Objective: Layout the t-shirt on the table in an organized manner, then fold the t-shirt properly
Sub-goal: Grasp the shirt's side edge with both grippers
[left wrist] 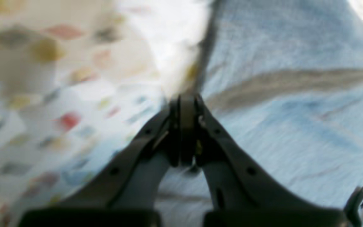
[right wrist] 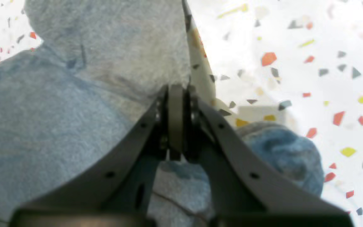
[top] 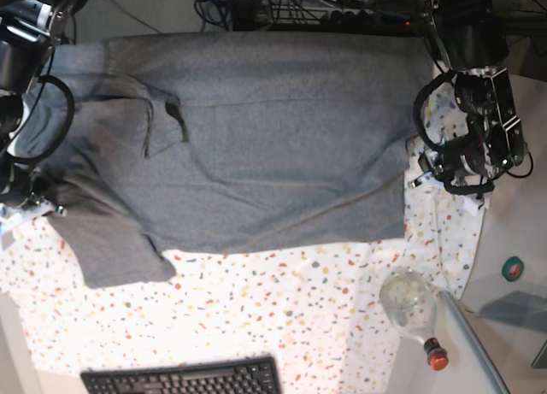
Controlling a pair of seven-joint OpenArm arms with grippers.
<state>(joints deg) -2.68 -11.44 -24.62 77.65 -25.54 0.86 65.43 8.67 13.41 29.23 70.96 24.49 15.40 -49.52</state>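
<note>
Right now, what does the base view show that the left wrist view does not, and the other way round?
Only the base view: the whole t-shirt spread across the table, one sleeve lying toward the keyboard, and a bottle at the table's edge. Only the left wrist view: the left gripper close up, shut on the t-shirt's edge where shirt meets tablecloth, though blurred. Both share the grey shirt fabric and the speckled white cloth.

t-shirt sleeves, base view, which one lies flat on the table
The sleeve at lower left of the base view: spread flat on the table, pointing toward the keyboard. The other sleeve, higher up, is folded over onto the t-shirt.
</note>
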